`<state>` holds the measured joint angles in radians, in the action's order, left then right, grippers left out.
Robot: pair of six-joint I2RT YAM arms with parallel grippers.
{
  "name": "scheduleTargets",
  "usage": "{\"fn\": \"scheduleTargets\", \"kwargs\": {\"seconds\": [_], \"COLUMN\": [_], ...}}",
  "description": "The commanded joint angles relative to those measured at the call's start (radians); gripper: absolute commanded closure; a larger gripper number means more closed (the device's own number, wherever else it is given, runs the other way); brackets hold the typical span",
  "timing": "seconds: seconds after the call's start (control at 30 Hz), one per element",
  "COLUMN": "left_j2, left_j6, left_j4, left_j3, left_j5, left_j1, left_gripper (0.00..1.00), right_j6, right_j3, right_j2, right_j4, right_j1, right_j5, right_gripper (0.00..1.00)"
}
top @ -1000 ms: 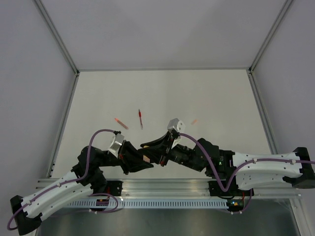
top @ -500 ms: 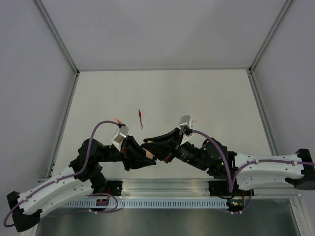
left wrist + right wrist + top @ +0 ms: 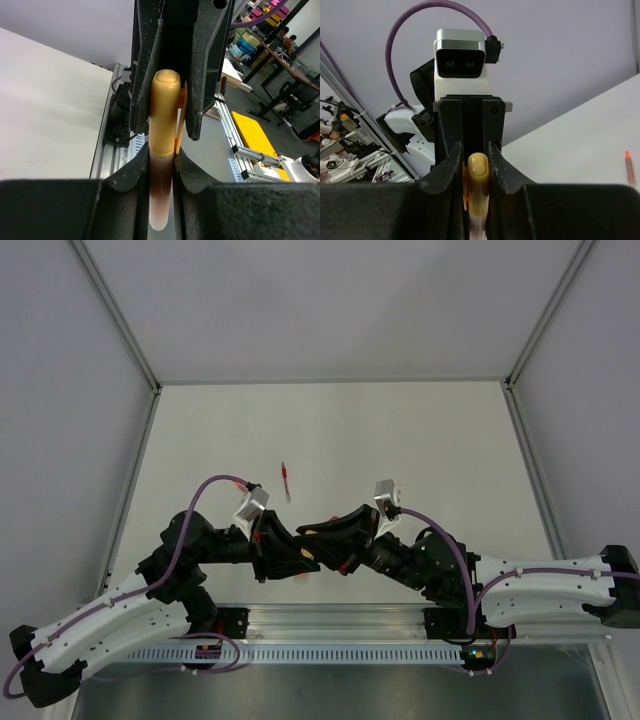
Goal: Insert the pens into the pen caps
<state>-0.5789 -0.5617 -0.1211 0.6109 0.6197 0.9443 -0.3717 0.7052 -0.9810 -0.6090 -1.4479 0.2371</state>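
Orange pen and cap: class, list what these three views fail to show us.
Left wrist: the orange cap is opaque, hiding how deep the orange pen sits.
Top external: both are nearly all covered by the meeting jaws.
Right wrist: the red pen has its lower end behind the dark housing.

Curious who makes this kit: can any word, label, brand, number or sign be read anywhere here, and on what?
None can be read. The orange pen and orange cap show no print; the wrist camera seen in the right wrist view shows no legible brand; the coloured bins in the background room are too blurred to read.
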Motion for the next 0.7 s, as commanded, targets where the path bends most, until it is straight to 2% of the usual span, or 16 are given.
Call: {"fn": "scheduleTargets", "kwargs": {"seconds": [0.0, 0.17, 0.3, 0.37, 0.47, 0.63, 0.67], "left_j2": [-0.025, -0.042, -0.039, -0.038, -0.033, -0.027, -0.026], "left_j6": [-0.029, -0.017, -0.024, -0.024, -0.017, -0.012, -0.012], "left_j4": [-0.233, -0.238, -0.262, -0.262, -0.261, -0.252, -0.252], "left_j3": [0.119, 0.104, 0.063, 0.044, 0.027, -0.003, -0.007], "left_j5": [-0.229, -0.201, -0.141, -0.118, -0.062, -0.044, -0.043], "left_j1": [-0.021, -0.021, -0.021, -0.021, -0.021, -0.021, -0.021], "left_gripper": [0.98, 0.98, 0.98, 0.98, 0.98, 0.98, 0.98], "right_j6": [-0.009, -0.006, 0.013, 0.045, 0.109, 0.181, 0.191], "right_j3": [-0.085, -0.099, -0.058, 0.017, 0.143, 0.309, 0.341], "right_j2": [-0.076, -0.041, 0.01, 0.024, 0.018, -0.004, -0.007], "right_j4": [0.252, 0.258, 0.307, 0.379, 0.474, 0.56, 0.571], "right_j1": [-0.039, -0.037, -0.037, -0.039, -0.035, -0.029, -0.028], "right_j5": [-0.18, -0.136, -0.017, 0.063, 0.148, 0.226, 0.252], "right_gripper": [1.0, 1.0, 1.0, 0.97, 0.84, 0.69, 0.57]}}
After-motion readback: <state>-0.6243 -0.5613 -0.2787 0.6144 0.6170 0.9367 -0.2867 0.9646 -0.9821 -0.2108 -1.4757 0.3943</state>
